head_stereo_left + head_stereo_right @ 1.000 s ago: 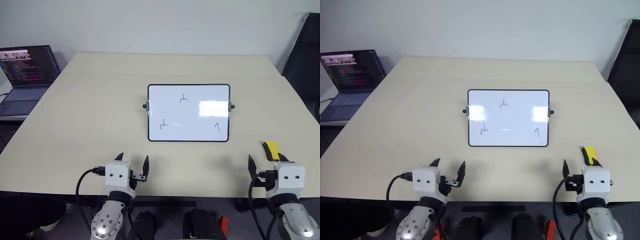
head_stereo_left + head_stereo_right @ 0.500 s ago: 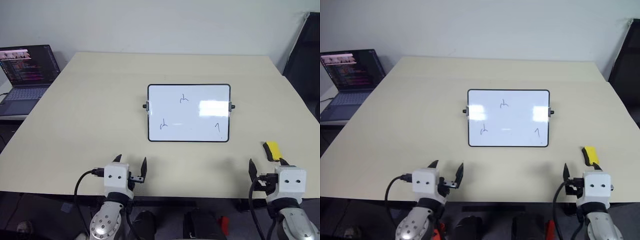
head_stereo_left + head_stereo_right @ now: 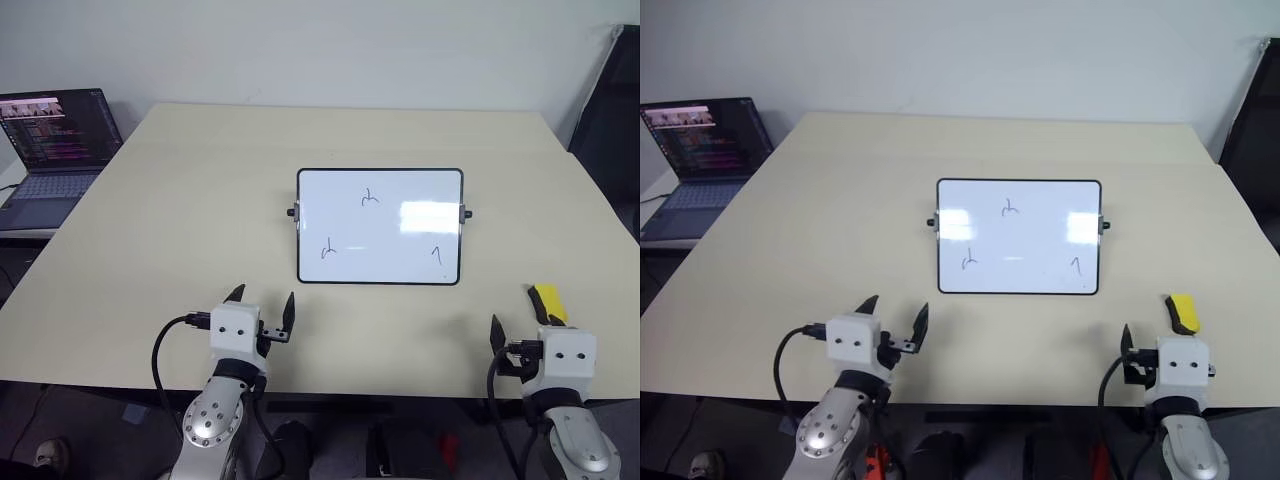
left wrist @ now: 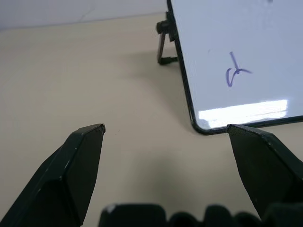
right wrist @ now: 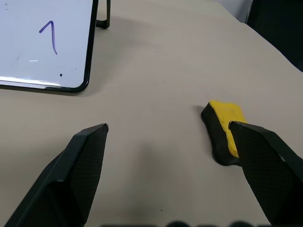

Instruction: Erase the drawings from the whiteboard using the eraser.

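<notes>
The whiteboard stands tilted on the middle of the beige table, black-framed, with three small drawings: one at the top centre, one lower left, one lower right. The yellow eraser with its black base lies flat near the table's front right edge. My right gripper hangs open just in front of it. In the right wrist view the eraser sits just ahead of one finger, outside the gap. My left gripper is open and empty at the front edge, short of the board's lower left corner.
An open laptop with a lit screen sits on a lower surface off the table's far left corner. A dark object stands beyond the right edge. Bare tabletop surrounds the board.
My left gripper has edged forward over the table towards the board. The right gripper has shifted slightly; the eraser and the board stay where they were.
</notes>
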{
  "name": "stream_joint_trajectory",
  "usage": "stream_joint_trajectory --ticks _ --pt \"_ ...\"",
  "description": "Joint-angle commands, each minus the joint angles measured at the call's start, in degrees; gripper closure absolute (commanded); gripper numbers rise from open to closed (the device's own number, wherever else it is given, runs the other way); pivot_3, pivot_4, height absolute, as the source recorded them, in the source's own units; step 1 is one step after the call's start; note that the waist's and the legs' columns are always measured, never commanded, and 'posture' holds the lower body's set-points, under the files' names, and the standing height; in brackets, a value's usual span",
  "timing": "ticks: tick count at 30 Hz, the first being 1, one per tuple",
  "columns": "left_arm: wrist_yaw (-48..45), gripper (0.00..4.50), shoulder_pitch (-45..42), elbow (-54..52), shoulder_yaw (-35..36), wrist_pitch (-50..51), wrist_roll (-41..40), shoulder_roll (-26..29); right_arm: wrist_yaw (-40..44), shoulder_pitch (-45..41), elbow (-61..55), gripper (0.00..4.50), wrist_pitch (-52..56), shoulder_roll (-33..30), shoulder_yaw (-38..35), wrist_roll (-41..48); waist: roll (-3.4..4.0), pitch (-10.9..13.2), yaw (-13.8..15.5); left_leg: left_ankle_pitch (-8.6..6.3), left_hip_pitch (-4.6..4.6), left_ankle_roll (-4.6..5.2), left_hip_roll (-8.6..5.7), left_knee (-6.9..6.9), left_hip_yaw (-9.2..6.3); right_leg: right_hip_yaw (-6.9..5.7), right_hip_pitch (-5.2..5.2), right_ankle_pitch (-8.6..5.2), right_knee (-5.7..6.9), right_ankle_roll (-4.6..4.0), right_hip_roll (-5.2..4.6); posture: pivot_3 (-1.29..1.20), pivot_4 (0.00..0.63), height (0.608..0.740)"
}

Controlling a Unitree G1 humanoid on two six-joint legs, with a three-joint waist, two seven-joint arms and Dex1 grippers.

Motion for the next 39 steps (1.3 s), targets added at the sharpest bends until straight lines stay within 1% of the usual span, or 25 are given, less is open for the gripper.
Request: stream_joint_trajectory --ticks 1,5,9,11,15,19,22,26,31,35,39 --pt "-2.3 0.00 -3.1 0.2 0.8 -1.2 -1.8 1.4 -1.2 0.3 -1.7 0.06 -2.7 0.7 -1.3 -0.5 0.01 0.0 0.0 0.00 0.00 0.00 0.02 0.00 0.00 0.00 0.00 0.00 0.00 0.00 0.00 0.00 0.150 0.740" --pt "-10.7 0.00 -11.4 3.4 -0.1 -3.0 -7.1 4.6 -1.8 0.0 -1.6 0.06 -3.4 0.7 -1.8 -0.9 0.01 0.0 0.1 0.01 0.01 0.00 -0.02 0.03 -0.02 -0.04 0.02 0.00 0.02 0.00 0.02 0.00 0.150 0.740" --pt "-17.8 0.00 -20.0 6.1 -2.0 -2.5 -11.3 6.7 -1.8 -2.4 -1.5 0.06 -1.0 1.3 -3.0 2.1 0.01 -0.1 0.1 0.02 0.02 0.01 -0.08 0.04 0.05 0.00 0.05 0.05 0.03 0.07 0.15 0.00 0.150 0.740" --pt "-20.7 0.00 -23.2 7.2 -3.1 -1.6 -13.0 7.3 -1.6 -3.7 -1.8 0.06 0.1 1.4 -2.9 2.6 0.01 -0.1 0.1 0.02 0.01 0.01 -0.10 0.03 0.09 0.04 0.06 0.24 0.02 0.41 0.16 0.00 0.150 0.740" --pt "-26.6 0.00 -27.8 8.6 -4.6 2.3 -17.9 8.4 -2.0 -5.7 -2.4 0.06 2.9 2.1 -3.9 5.0 0.02 -0.1 0.0 0.01 0.01 0.01 -0.11 0.01 0.06 0.02 0.05 0.26 0.04 0.43 0.29 0.00 0.150 0.740" --pt "-34.1 0.00 -30.5 8.9 -6.5 8.4 -24.1 10.8 -2.1 -9.1 -2.9 0.06 8.1 2.5 -5.7 8.9 0.06 -0.1 -0.1 0.02 0.05 0.01 -0.09 0.02 0.01 0.02 0.05 0.27 0.09 0.36 0.47 0.00 0.150 0.740" --pt "-39.8 0.00 -31.8 9.0 -8.5 10.6 -26.3 13.4 -2.2 -12.3 -2.3 0.06 11.4 1.9 -7.7 11.3 0.07 -0.1 -0.1 0.02 0.06 0.02 -0.08 0.03 0.02 0.03 0.05 0.29 0.11 0.32 0.52 0.00 0.150 0.740" --pt "-45.4 0.00 -33.3 10.0 -10.7 11.1 -27.2 15.8 -1.6 -14.7 -0.9 0.06 13.3 0.5 -9.1 12.5 0.09 -0.1 -0.1 0.02 0.06 0.02 -0.07 0.03 0.02 0.04 0.05 0.30 0.10 0.30 0.56 0.00 0.150 0.740" --pt "-49.3 0.00 -37.0 14.6 -12.7 9.8 -24.3 18.0 -1.1 -17.0 1.7 0.06 14.4 -0.8 -10.3 13.5 0.10 -0.1 -0.1 0.02 0.06 0.02 -0.07 0.02 0.00 0.04 0.04 0.30 0.11 0.29 0.59 0.00 0.150 0.740" --pt "-50.7 0.00 -38.2 16.3 -13.8 8.4 -22.9 18.1 -1.2 -19.3 5.0 0.06 16.6 -2.3 -11.4 14.8 0.14 -0.1 -0.2 0.02 0.06 0.03 -0.07 0.03 0.04 0.09 0.04 0.31 0.11 0.29 0.59 0.00 0.150 0.740" --pt "-50.8 0.00 -38.6 16.1 -14.1 8.6 -23.0 17.4 -0.6 -21.6 8.2 0.06 16.5 -4.3 -12.4 15.2 0.14 -0.1 -0.2 0.02 0.05 0.03 -0.07 0.02 0.02 0.08 0.04 0.31 0.10 0.28 0.59 0.00 0.150 0.740"
